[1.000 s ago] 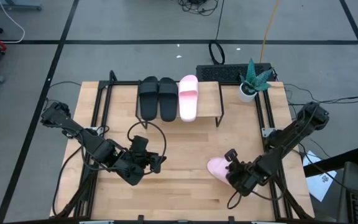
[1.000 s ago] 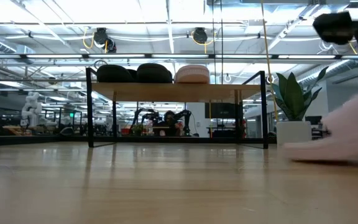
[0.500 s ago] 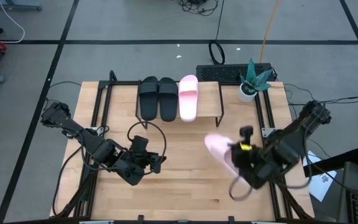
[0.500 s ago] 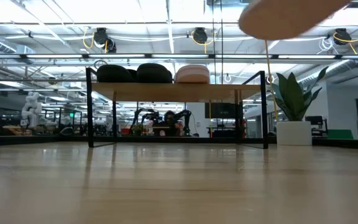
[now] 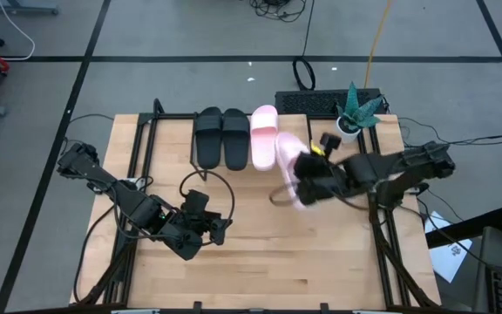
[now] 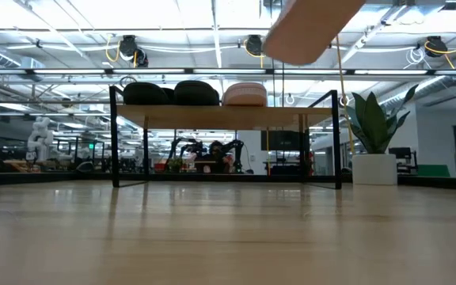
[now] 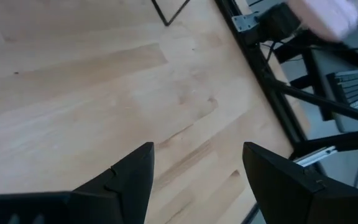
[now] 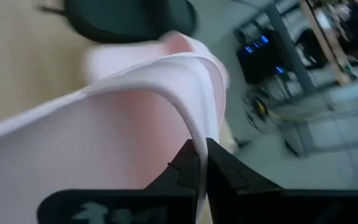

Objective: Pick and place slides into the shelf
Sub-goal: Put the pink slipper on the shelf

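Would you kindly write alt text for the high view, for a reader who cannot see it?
Seen from above, the right hand carries a pale pink slide in the air beside the shelf, where two black slides and one pink slide already sit in a row. The left hand waits high over the wooden table, empty.

Two black slides point(image 5: 220, 138); two pale pink slides point(image 5: 264, 137).
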{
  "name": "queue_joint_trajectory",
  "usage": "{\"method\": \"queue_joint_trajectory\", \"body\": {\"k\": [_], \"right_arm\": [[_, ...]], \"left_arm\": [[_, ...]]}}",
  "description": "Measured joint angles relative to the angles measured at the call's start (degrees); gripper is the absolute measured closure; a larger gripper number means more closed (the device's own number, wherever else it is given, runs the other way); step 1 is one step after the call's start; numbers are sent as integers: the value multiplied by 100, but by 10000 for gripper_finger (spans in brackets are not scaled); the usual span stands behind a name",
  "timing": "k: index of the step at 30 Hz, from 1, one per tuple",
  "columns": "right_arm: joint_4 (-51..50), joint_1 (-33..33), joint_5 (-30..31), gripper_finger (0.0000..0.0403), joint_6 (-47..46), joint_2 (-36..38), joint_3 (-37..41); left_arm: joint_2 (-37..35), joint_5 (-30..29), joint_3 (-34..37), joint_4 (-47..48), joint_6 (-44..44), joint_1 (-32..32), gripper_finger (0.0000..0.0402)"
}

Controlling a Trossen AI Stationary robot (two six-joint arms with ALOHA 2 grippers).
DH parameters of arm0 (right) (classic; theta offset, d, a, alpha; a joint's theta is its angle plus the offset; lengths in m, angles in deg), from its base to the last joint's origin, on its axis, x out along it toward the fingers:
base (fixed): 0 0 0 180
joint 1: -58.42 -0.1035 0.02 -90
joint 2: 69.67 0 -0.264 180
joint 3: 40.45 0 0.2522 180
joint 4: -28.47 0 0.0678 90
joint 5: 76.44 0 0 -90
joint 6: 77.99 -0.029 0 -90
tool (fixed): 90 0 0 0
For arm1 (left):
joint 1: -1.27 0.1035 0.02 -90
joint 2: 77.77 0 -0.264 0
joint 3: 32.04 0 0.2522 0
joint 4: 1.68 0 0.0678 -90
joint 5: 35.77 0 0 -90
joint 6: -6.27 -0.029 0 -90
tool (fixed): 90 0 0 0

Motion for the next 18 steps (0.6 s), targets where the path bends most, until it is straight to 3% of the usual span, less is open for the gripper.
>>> {"method": "queue_joint_trajectory", "body": {"k": [6, 18], "right_arm": [[158, 979, 137, 402, 812, -38, 0], [1837, 2175, -12, 403, 2847, -149, 0]], "left_arm": [[-24, -34, 0, 673, 74, 47, 162], [-745, -319, 2, 2243, 434, 135, 163]]}}
